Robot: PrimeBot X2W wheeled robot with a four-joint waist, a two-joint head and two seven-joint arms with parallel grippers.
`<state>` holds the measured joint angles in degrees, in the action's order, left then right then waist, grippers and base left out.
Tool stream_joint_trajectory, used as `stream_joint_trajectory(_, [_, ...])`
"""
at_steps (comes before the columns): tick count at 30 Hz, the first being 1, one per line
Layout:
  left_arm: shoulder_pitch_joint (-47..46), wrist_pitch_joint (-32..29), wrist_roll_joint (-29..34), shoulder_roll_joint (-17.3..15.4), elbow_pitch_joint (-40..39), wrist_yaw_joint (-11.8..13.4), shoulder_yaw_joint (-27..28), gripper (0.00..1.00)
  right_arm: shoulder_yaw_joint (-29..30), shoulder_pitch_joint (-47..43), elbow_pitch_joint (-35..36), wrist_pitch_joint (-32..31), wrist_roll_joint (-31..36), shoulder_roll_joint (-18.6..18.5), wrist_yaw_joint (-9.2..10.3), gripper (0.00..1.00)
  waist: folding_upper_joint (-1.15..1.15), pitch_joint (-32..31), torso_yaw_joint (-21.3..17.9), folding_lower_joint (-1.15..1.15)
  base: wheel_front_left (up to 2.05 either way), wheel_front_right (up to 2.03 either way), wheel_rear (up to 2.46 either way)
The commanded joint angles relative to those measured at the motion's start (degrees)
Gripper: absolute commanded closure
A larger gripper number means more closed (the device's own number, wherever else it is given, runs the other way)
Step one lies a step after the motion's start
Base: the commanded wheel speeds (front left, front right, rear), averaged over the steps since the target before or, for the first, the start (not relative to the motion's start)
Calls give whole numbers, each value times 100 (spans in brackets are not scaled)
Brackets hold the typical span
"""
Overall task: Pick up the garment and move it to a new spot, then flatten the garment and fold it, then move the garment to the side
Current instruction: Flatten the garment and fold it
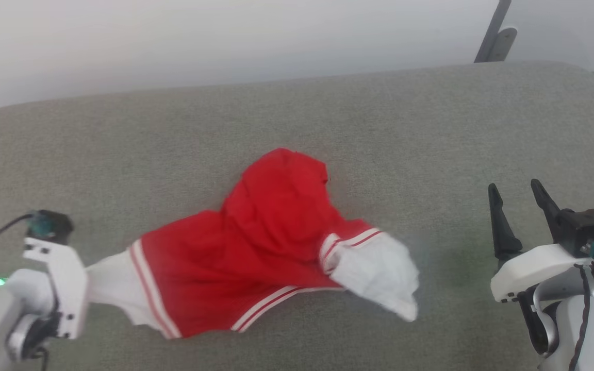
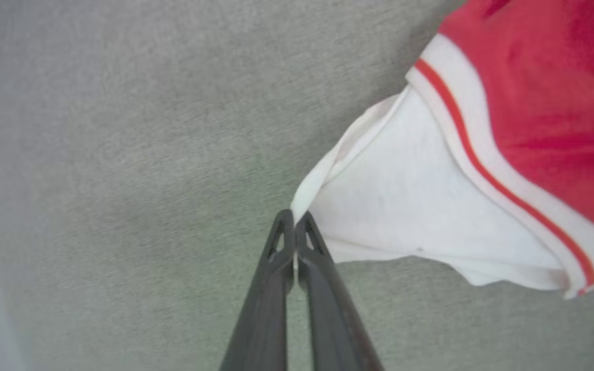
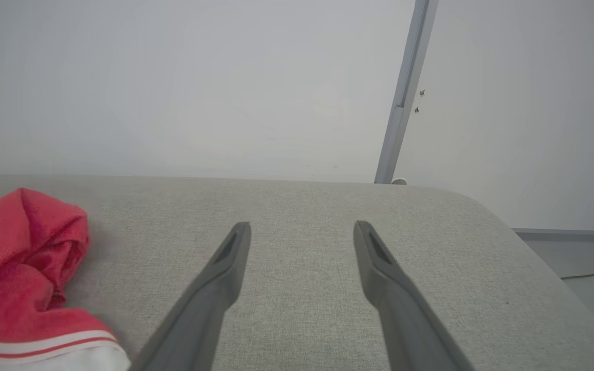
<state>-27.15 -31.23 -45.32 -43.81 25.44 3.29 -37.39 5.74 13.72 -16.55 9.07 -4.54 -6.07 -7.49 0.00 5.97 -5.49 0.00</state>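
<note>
On bench (image 1: 379,118), garment (image 1: 256,242) lies mid. L claw (image 2: 294,219) at garment's left tip, touching; R claw (image 1: 513,184) well right of garment. Wall (image 1: 225,41) behind garment.

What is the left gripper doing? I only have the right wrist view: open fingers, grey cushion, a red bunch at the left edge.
Observer: The left gripper is shut on the tip of the left white cuff of the garment.
Operator: Garment flat yet?
Observer: No. The head view shows a red hump in its middle and the right white cuff crumpled.
Operator: Is my right gripper touching it?
Observer: No. The right gripper sits apart from it, with bare cushion between it and the right white cuff.
</note>
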Motion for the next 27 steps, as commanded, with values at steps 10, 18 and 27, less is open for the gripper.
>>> stream_joint_trajectory(10, [371,418,-251,77,271,13,173,100,-98,-36,44,-52,-11,34,0,0,0,33,33,0,0,0,0])
stream_joint_trajectory(18, [173,604,-337,350,540,-82,213,0,-134,28,60,-66,-86,-35,0,0,0,50,75,0,0,0,0])
stream_joint_trajectory(27, [248,829,-298,251,45,132,315,0,-783,-160,116,-295,-464,-182,0,0,0,-24,189,0,0,0,0])
